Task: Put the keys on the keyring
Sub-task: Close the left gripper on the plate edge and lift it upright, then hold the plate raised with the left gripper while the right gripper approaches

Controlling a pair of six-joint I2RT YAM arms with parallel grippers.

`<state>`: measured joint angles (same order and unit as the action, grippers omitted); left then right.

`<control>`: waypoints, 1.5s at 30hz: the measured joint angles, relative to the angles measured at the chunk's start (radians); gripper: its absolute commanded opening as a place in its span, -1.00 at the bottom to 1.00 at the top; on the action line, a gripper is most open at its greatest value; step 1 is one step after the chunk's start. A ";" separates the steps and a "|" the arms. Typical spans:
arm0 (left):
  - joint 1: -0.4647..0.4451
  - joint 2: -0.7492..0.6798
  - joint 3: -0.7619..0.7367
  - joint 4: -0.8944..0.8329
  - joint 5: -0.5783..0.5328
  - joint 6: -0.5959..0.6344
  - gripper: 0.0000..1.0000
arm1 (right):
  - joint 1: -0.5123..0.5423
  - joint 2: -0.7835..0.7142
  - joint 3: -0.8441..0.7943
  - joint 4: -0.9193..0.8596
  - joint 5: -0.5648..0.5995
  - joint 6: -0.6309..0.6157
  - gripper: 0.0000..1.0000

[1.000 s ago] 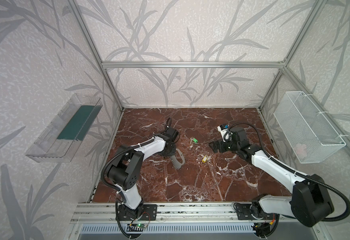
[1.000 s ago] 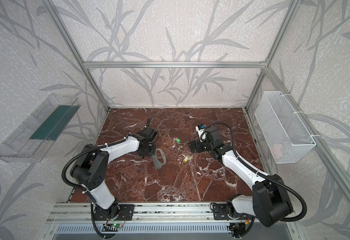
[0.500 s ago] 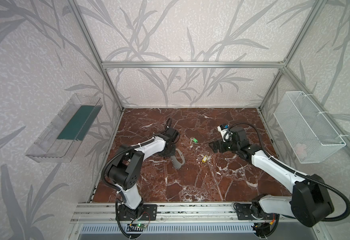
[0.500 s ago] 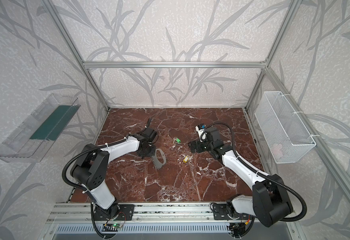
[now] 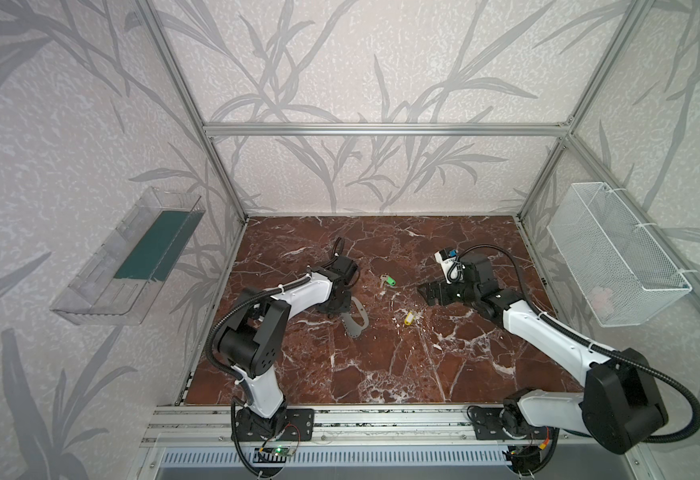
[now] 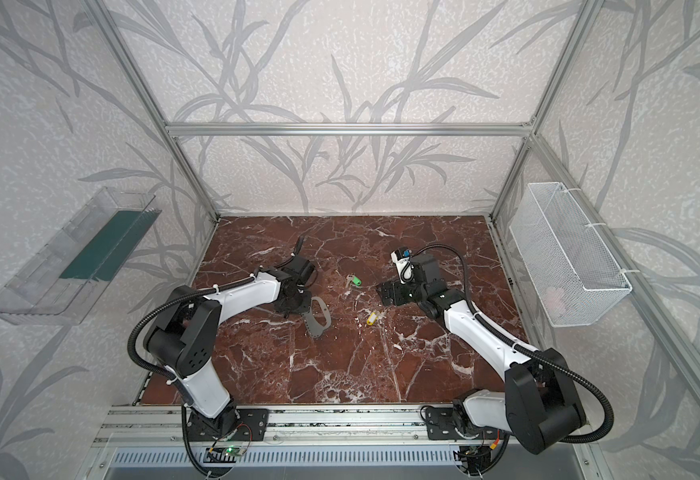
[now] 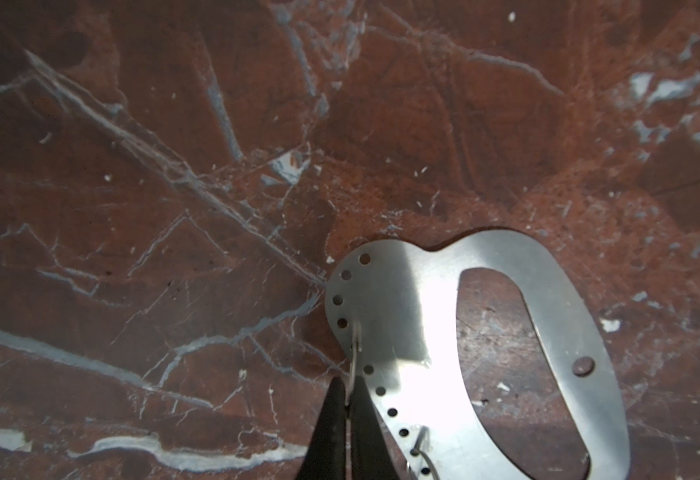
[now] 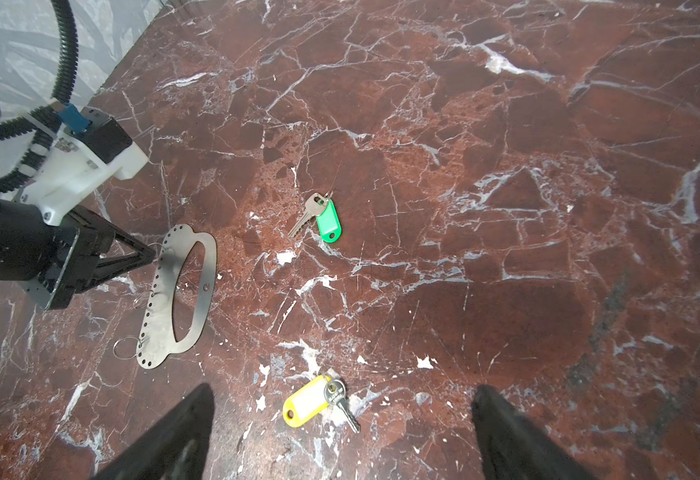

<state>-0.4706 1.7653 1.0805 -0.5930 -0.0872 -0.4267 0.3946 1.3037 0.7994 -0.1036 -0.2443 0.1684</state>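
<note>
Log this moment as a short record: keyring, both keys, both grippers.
keyring: lying on the marble table, beside the left arm
wire ring: threaded through one of the keyring's edge holes
left gripper: fingers shut on the wire ring
right gripper: open, holding nothing, closest to the yellow-tagged key
green-tagged key: loose on the table, apart from the keyring
yellow-tagged key: loose on the table, apart from the keyring
keys on keyring: none yet

A: Where are the top views?
B: High over the near edge, facing down across the whole bench (image 5: 381, 365).
A: The wrists?
B: Left very close, right higher; both catch the keyring (image 7: 406, 316).
</note>
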 measured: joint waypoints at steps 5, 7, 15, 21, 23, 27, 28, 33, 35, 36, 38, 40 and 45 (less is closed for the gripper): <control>0.000 -0.002 0.000 0.000 -0.001 0.009 -0.99 | 0.000 0.000 0.000 0.000 0.000 0.000 0.88; 0.000 -0.005 0.000 0.000 -0.001 0.012 -1.00 | 0.000 0.000 0.000 0.000 0.000 0.001 0.88; 0.000 -0.099 0.015 -0.018 0.004 0.039 -1.00 | 0.000 0.000 0.006 -0.001 -0.002 0.004 0.88; 0.000 -0.272 0.110 -0.034 0.035 0.085 -1.00 | 0.000 0.002 0.033 -0.009 -0.019 0.007 0.87; 0.000 -0.355 0.132 -0.016 0.055 0.107 -1.00 | 0.000 0.001 0.049 -0.010 -0.029 0.011 0.87; 0.000 -0.495 0.149 0.041 0.088 0.129 -1.00 | 0.000 -0.010 0.069 -0.016 -0.049 0.019 0.86; 0.000 -0.525 0.150 0.056 0.096 0.133 -1.00 | 0.000 -0.017 0.073 -0.017 -0.054 0.021 0.86; 0.000 -0.592 0.194 0.072 0.139 0.141 -1.00 | 0.002 -0.082 0.088 -0.030 -0.080 0.031 0.86; 0.000 -0.591 0.225 0.069 0.171 0.152 -1.00 | 0.002 -0.114 0.093 -0.029 -0.094 0.042 0.86; 0.000 -0.591 0.233 0.069 0.185 0.156 -1.00 | 0.002 -0.127 0.095 -0.030 -0.101 0.047 0.87; 0.000 -0.594 0.242 0.071 0.214 0.163 -1.00 | 0.004 -0.154 0.104 -0.029 -0.119 0.055 0.86; -0.001 -0.597 0.242 0.069 0.243 0.164 -1.00 | 0.007 -0.174 0.114 -0.030 -0.140 0.064 0.86; -0.001 -0.624 0.227 0.097 0.310 0.164 -1.00 | 0.018 -0.211 0.145 -0.028 -0.196 0.068 0.87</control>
<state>-0.4713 1.1408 1.3075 -0.4957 0.2226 -0.2623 0.4129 1.0927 0.9447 -0.1314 -0.4404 0.2367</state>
